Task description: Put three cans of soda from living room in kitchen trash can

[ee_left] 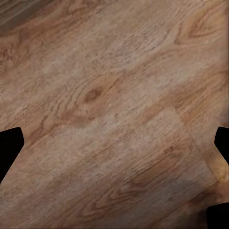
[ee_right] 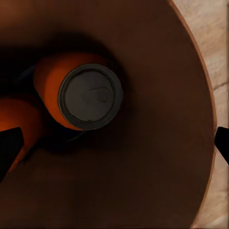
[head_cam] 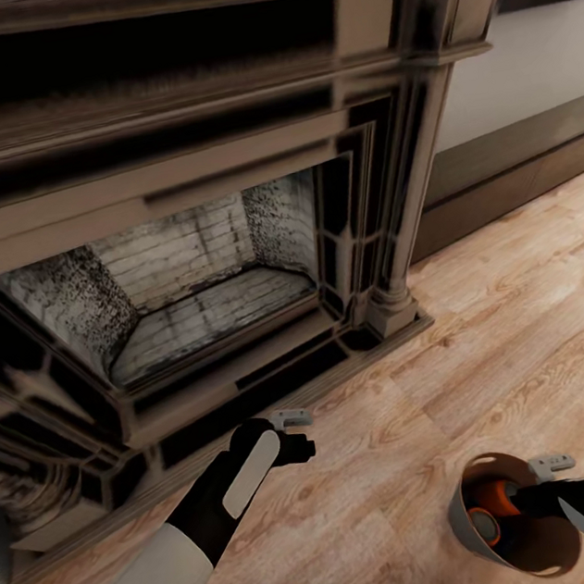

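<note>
The tash can, a round copper-brown bin, stands on the plank floor of the living room at the lower right. Inside it lie orange cans of soda. The right wrist view looks down into the bin: one orange can with a grey top and part of a second orange can beside it. My right gripper hovers at the bin's mouth, open, its fingertips wide apart and holding nothing. My left gripper is open over bare floor, empty in its wrist view.
A dark carved fireplace fills the left and middle, its hearth edge just ahead of my left arm. Its column base juts onto the floor. A low dark cabinet runs along the right wall. Wood floor lies open between them.
</note>
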Controlling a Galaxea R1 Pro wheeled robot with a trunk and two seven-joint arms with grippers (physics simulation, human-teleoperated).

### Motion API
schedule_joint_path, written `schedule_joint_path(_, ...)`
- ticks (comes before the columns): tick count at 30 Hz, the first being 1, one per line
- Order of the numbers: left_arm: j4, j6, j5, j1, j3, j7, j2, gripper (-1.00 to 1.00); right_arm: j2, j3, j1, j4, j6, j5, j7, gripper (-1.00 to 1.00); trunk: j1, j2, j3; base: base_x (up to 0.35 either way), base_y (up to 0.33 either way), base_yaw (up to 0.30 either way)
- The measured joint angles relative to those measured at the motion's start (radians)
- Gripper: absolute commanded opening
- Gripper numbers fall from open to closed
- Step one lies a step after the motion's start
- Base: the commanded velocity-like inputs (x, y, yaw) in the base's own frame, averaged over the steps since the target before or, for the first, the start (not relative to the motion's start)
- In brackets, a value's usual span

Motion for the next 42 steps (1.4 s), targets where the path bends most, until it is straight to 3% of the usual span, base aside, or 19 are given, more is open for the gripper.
schedule_joint_path(42, -0.001, -0.001, 0.001, 0.0, -0.005, 0.001, 0.0, 1.0, 0.0, 0.001, 0.0, 0.001, -0.001, 0.003, 0.0, 1.0, -0.161, 0.294, 0.132, 0.0, 0.0, 0.0)
